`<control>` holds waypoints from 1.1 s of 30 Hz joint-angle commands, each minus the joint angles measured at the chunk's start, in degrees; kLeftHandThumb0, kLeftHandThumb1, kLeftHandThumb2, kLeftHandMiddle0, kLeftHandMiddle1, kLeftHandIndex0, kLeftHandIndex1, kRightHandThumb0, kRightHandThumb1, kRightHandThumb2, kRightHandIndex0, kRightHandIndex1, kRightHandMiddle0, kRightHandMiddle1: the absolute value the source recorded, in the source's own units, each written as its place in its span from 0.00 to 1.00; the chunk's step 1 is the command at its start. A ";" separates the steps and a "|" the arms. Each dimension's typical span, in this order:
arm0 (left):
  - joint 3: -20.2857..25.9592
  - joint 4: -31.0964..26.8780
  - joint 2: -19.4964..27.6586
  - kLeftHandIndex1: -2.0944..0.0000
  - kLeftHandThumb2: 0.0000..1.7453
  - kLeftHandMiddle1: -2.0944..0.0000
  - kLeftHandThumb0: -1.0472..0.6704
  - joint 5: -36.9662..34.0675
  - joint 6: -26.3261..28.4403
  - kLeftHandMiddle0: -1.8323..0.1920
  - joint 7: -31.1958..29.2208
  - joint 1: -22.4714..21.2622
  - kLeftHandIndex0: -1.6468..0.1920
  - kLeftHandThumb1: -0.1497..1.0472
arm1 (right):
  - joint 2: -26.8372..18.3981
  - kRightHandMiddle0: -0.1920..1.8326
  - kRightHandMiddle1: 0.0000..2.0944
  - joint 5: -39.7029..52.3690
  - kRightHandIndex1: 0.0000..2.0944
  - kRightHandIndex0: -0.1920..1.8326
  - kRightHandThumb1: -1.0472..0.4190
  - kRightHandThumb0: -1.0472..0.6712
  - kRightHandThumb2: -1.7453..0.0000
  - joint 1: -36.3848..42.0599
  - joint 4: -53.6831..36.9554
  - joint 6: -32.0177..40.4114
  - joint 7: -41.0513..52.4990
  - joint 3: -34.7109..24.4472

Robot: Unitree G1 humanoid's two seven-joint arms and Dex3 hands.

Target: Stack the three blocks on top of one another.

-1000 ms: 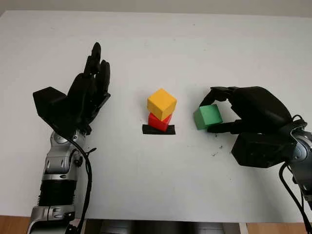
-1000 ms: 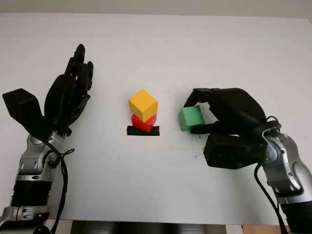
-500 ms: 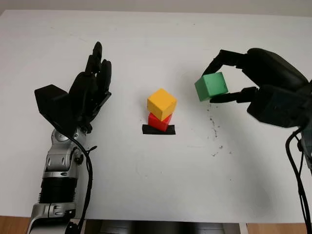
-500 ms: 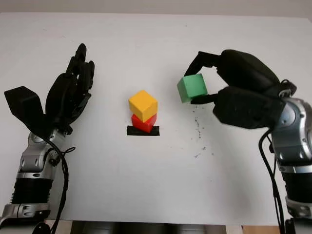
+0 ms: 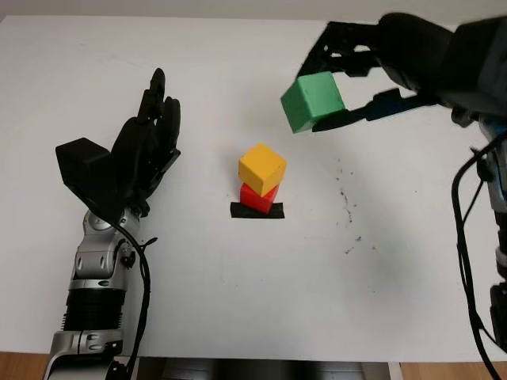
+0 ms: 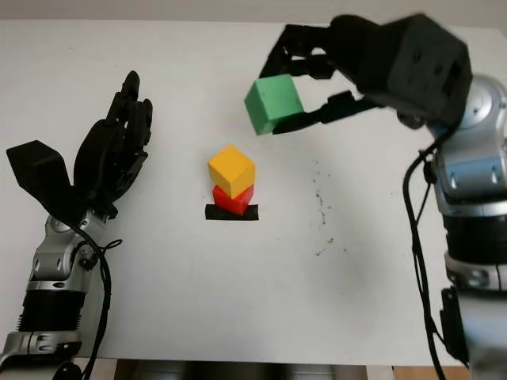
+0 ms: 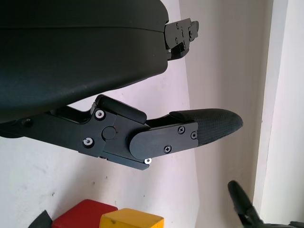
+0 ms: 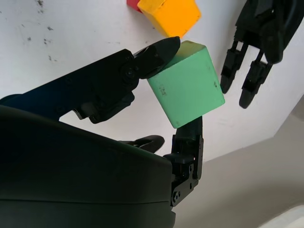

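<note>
Left eye view: my right hand (image 5: pixel 372 75) pinches the green block (image 5: pixel 314 100) aloft, up and right of the yellow block (image 5: pixel 262 168) sitting on the red block (image 5: pixel 257 199). My left hand (image 5: pixel 142 154) hangs open, well left, over bare white table (image 5: pixel 238 293).

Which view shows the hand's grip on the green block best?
The right wrist view: the green block sits close up, pinched between the right hand's fingers. Both eye views show it held aloft, up and right of the yellow block in the picture.

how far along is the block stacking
Done: the yellow block sits on the red block, over a black strip. In hand: the right hand holds the green block in the air beside the stack. Left: setting it on top. The left hand is open, off to the side.
</note>
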 commanded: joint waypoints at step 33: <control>0.22 -0.63 -0.94 0.98 0.36 0.98 0.14 0.05 -2.66 1.00 0.65 1.51 1.00 1.00 | 6.27 0.28 0.77 1.71 0.01 0.28 0.07 0.32 0.97 -8.53 18.77 -8.17 12.38 7.17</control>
